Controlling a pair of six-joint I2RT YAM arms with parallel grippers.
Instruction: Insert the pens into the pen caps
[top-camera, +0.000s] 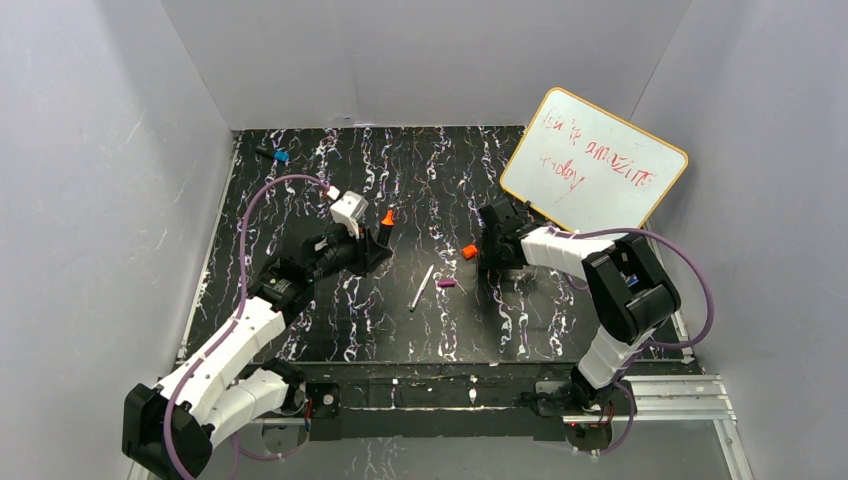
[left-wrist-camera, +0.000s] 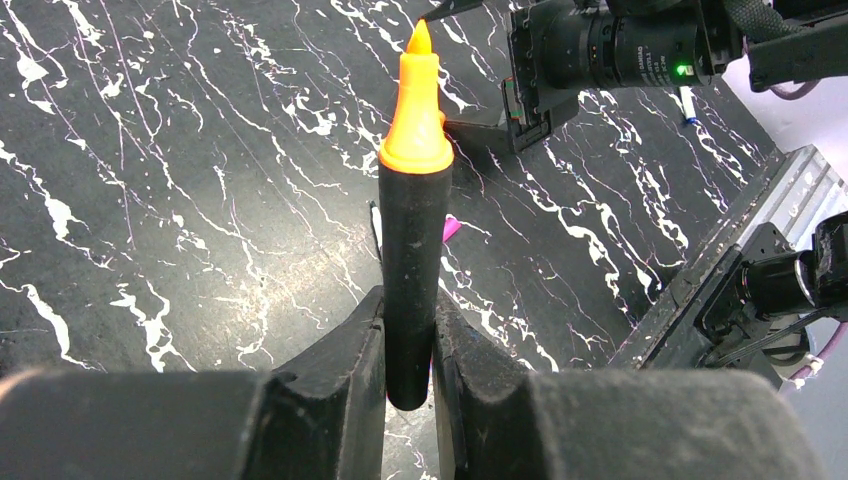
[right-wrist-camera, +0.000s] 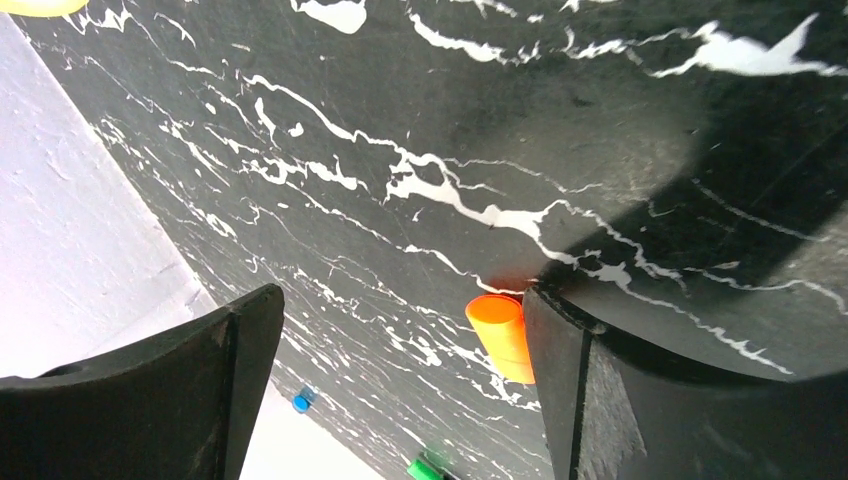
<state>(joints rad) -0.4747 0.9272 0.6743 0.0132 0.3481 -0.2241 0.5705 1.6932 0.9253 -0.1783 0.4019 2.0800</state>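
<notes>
I find the left pincer (left-wrist-camera: 408, 312) nearly closed. It clamps the black orange-tipped marker (left-wrist-camera: 412, 250) by its lower barrel, tip pointing away from the wrist. The right pincer (right-wrist-camera: 402, 300) stands wide open and holds nothing. It is low over the bench (right-wrist-camera: 420, 130). The orange cap (right-wrist-camera: 498, 335) lies in the gap just beside one finger; I cannot confirm contact. The white pen (top-camera: 421, 288) and purple cap (top-camera: 446, 284) lie close together near mid-bench, between the arms. A whiteboard (top-camera: 595, 160) sits at far right.
</notes>
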